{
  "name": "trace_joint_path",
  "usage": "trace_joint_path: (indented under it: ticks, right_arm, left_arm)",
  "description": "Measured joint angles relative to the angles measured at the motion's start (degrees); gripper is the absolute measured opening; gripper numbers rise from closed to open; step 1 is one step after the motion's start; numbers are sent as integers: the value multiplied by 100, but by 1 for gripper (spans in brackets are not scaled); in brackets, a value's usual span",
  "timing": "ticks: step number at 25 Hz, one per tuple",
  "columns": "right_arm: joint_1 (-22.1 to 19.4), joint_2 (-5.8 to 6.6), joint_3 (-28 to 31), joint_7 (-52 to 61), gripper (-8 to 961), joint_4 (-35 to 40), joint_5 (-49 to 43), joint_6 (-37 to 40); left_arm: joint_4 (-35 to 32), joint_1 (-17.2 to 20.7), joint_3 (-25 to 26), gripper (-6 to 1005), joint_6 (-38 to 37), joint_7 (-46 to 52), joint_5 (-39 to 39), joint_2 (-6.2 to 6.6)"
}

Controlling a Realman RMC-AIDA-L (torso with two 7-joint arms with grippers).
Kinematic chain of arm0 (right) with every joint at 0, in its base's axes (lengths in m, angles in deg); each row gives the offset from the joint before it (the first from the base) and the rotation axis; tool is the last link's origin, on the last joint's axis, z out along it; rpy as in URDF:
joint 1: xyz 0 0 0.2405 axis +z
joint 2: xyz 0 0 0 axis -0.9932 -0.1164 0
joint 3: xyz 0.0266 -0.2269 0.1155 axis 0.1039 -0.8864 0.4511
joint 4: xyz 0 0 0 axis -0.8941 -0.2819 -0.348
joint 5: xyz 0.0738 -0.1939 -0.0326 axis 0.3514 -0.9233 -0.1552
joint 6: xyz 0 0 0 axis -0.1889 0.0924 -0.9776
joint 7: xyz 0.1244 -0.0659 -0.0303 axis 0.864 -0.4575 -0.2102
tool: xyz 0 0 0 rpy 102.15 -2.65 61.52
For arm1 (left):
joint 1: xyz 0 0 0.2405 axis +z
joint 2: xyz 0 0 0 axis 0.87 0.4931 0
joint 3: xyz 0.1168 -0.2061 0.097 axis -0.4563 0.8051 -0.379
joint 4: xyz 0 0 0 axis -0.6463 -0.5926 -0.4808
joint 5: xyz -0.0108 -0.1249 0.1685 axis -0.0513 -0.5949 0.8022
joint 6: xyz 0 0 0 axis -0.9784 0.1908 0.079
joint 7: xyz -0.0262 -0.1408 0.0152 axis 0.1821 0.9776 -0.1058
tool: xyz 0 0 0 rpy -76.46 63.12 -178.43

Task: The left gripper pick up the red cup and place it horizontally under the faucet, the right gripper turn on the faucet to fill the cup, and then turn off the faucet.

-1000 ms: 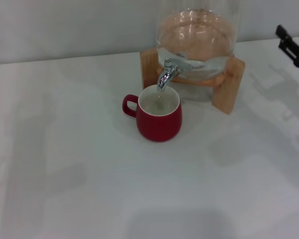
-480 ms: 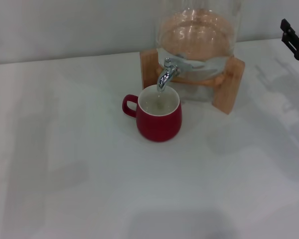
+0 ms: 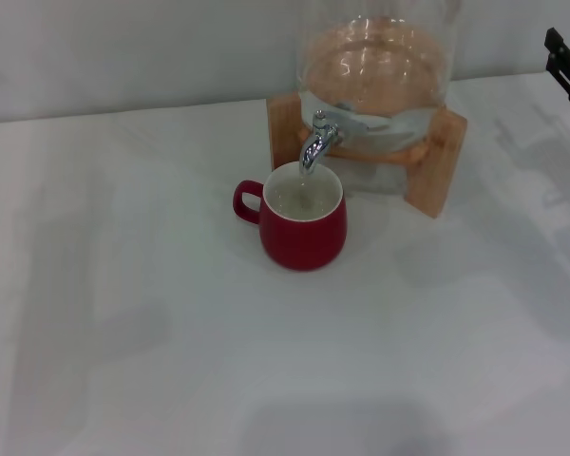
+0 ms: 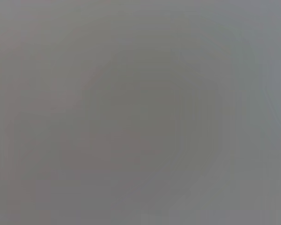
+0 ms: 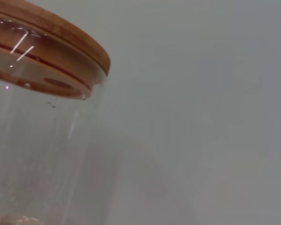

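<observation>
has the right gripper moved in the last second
Yes. In the head view the right gripper has pulled back toward the right edge and slightly up, farther from the wooden stand, which stays put. Only a small part of it remains in view.

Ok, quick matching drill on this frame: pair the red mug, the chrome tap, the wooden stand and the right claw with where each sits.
1. glossy red ceramic cup
2. shiny chrome faucet
3. light wooden stand
4. black right gripper

A. head view's right edge
B. upright on the table, below the spout
C. on the glass dispenser's front
D. cradling the glass dispenser

Pairs: 1-B, 2-C, 3-D, 4-A
</observation>
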Motion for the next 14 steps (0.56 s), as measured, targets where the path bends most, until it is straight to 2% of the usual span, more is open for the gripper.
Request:
trace_joint_path:
  ticks: [14]
  right_arm:
    - [-25, 1, 0, -1, 662, 0, 53, 3]
  left_arm:
    - [0, 36, 0, 837, 31, 0, -9, -14]
